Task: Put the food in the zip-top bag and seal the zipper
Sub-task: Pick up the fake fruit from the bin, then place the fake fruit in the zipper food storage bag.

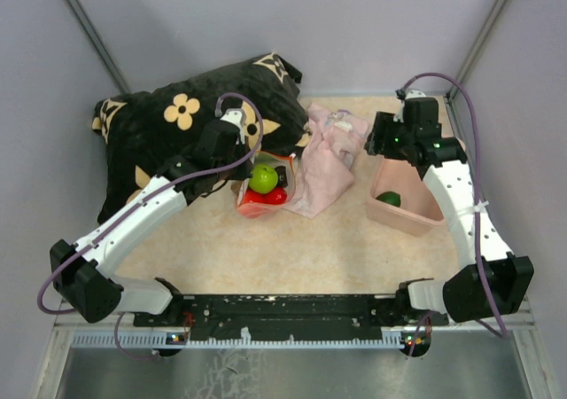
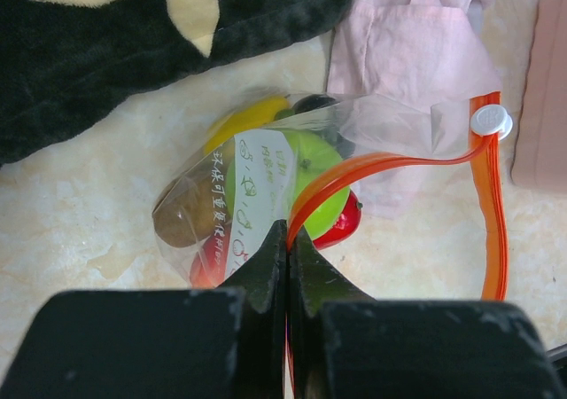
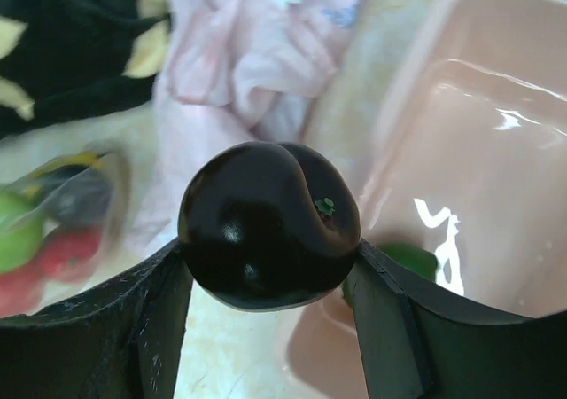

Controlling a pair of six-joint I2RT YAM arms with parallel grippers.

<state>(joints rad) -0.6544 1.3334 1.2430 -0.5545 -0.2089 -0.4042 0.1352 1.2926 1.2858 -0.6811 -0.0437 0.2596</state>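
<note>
Left gripper [image 2: 289, 238]: clenched, its two black fingers pinching one end of the zipper, high over the table.
Zipper [image 2: 390, 158]: orange-red strip, curving up from the pinched end to a white slider [image 2: 491, 121], then bending down again; the mouth gapes between the two runs.
Zip-top bag [image 1: 259, 202]: lies on the table [image 1: 266, 257] just in front of the pillow, its right side touching the pink cloth.
Inside the bag: a lime-green fruit [image 2: 321, 179] in the middle, a red fruit [image 2: 342, 227] below it, a yellow fruit [image 2: 248, 120] above, and a brown fruit [image 2: 182, 217] at the left; a printed white label covers part of them.
Right gripper [image 3: 268, 253]: grasping a dark fruit [image 3: 266, 213], glossy and almost black, between both fingers, raised over the left rim of the pink bin.
Pink bin [image 1: 416, 219]: right of the cloth, with one green fruit [image 1: 389, 199] in it.
Pink cloth [image 1: 328, 164]: crumpled between bag and bin.
Pillow [image 1: 168, 133]: black with cream flowers, at the far left.
</note>
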